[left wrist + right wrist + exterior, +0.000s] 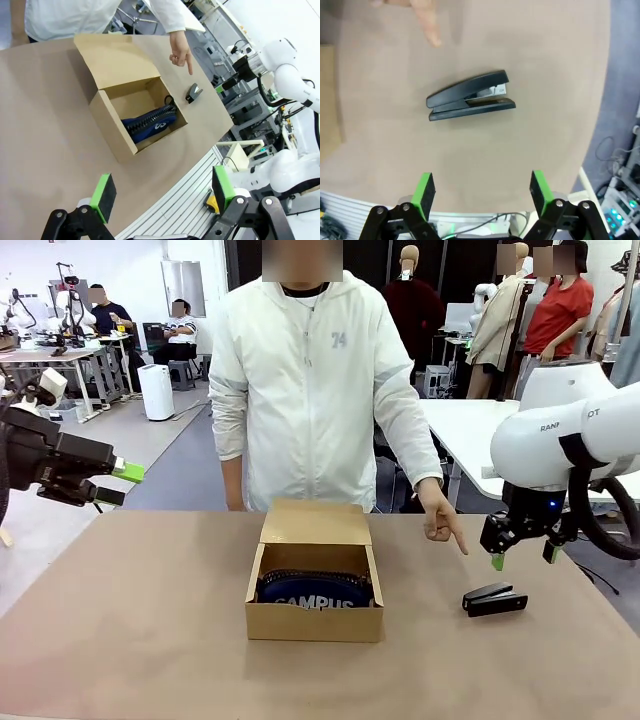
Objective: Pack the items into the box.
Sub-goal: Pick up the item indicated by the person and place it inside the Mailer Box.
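The brown cardboard box [314,622] stands open at the table's middle, its lid flap laid back toward the person. Inside lies the navy pouch [314,592] with white "CAMPUS" print, also in the left wrist view [150,123]. The black stapler [494,599] lies on the table right of the box [116,131], and in the right wrist view [470,96] it rests on its side ahead of the fingers. My right gripper [524,557] hangs open just above and behind the stapler [194,92]. My left gripper [120,484] is open, raised off the table's left edge. The person's hand [440,521] points down toward the stapler.
The person stands at the far side behind the box. The brown table [130,640] is bare around the box and stapler. A silver slotted rail [190,200] runs along the table's near edge. Other tables and people are far behind.
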